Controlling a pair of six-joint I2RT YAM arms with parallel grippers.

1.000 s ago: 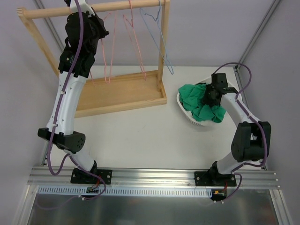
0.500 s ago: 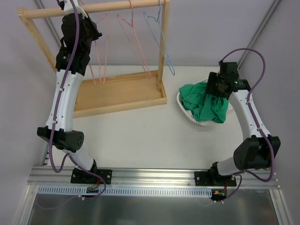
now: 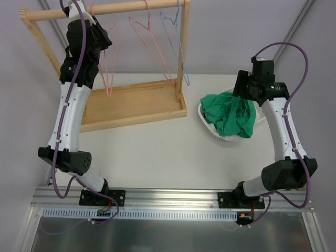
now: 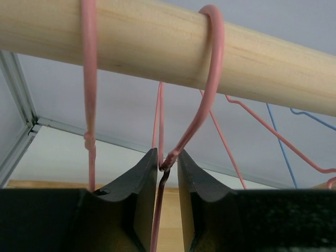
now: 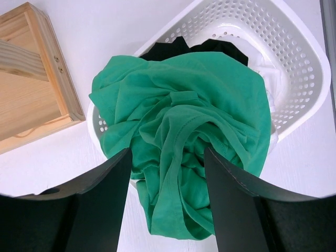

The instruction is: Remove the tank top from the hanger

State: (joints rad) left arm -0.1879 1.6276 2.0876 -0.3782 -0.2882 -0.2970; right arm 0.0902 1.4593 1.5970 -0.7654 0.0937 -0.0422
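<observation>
Up under the wooden rail (image 4: 157, 37), the left fingers (image 4: 142, 184) stand slightly parted, released, on either side of the twisted neck of a bare pink hanger (image 4: 212, 79). Across the table (image 5: 105, 31), the right fingers (image 5: 105, 199) are spread wide and hold nothing. The green tank top (image 5: 184, 105) lies bunched straight below them in the white basket (image 5: 294, 68), spilling over its rim. The right arm is by far the nearer of the 2, and the garment looks already off its hanger.
</observation>
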